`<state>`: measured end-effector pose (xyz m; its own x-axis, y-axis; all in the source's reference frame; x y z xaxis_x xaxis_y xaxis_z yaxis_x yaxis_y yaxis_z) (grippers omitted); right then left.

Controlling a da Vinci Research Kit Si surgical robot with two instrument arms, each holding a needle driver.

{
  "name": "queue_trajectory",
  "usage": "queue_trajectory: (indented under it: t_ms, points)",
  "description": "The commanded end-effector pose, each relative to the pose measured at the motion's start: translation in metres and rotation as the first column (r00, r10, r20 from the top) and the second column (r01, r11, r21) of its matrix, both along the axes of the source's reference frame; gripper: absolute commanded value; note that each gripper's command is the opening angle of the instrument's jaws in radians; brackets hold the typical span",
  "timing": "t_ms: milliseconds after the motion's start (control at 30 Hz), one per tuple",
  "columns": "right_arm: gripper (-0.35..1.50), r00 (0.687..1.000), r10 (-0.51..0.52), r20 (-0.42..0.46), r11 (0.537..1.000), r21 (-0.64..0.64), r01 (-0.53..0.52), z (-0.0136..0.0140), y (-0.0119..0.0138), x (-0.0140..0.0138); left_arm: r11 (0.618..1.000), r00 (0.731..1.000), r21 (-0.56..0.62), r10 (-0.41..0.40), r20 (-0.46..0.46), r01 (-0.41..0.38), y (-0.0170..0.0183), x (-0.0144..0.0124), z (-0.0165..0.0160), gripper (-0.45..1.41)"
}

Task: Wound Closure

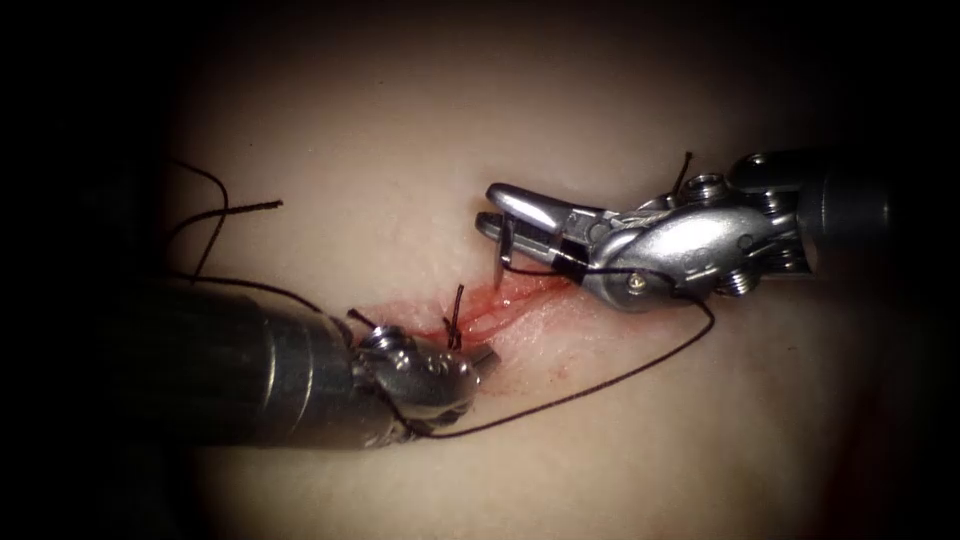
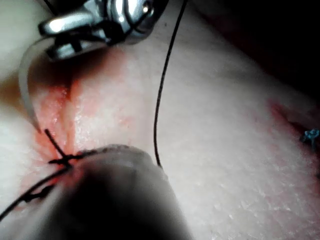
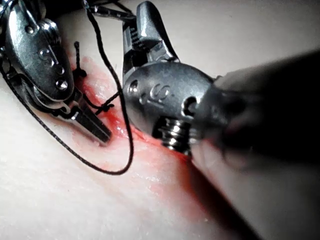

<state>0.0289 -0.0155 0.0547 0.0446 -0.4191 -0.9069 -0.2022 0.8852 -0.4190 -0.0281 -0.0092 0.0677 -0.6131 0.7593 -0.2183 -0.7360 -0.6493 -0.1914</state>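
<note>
We note the right gripper [image 1: 492, 207] clamped on the needle [image 1: 501, 258] near its blunt end; the pale steel curve hangs from the gripper toward 6 o'clock, its point at the red-stained cut [image 1: 500, 305] in the tissue [image 1: 600, 440], and we cannot tell whether it has entered. The left gripper [image 1: 480, 357] lies narrow, apparently closed and empty, at the cut's 8 o'clock end beside a tied stitch [image 1: 455, 322]. Dark thread [image 1: 620, 375] sweeps in a loop between both tools.
</note>
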Motion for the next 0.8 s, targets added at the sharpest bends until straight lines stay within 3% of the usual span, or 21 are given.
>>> queue_trajectory:
  t_ms: [33, 300, 667, 800]
  points:
    - [-0.35, 1.000, -0.007, -0.004, 1.000, -0.003, 0.007, 0.0004, 0.0000, 0.0009, 1.000, 1.000, 0.000, 0.000, 0.000, 0.000, -0.0002, -0.0004, 0.0005, -0.43]
    - [-0.35, 0.999, -0.054, -0.003, 0.996, -0.066, 0.054, 0.0013, -0.0009, 0.0013, 1.000, 1.000, -0.001, 0.006, 0.000, -0.006, -0.0002, -0.0004, 0.0005, -0.45]
    - [-0.35, 0.982, -0.190, -0.011, 0.960, -0.212, 0.183, 0.0027, -0.0027, 0.0014, 1.000, 1.000, -0.001, 0.007, 0.001, -0.007, -0.0002, -0.0003, 0.0005, -0.45]
    - [-0.35, 0.974, -0.225, 0.023, 0.939, -0.260, 0.224, 0.0029, -0.0033, 0.0011, 1.000, 1.000, -0.001, 0.007, 0.001, -0.007, -0.0002, -0.0003, 0.0006, -0.45]
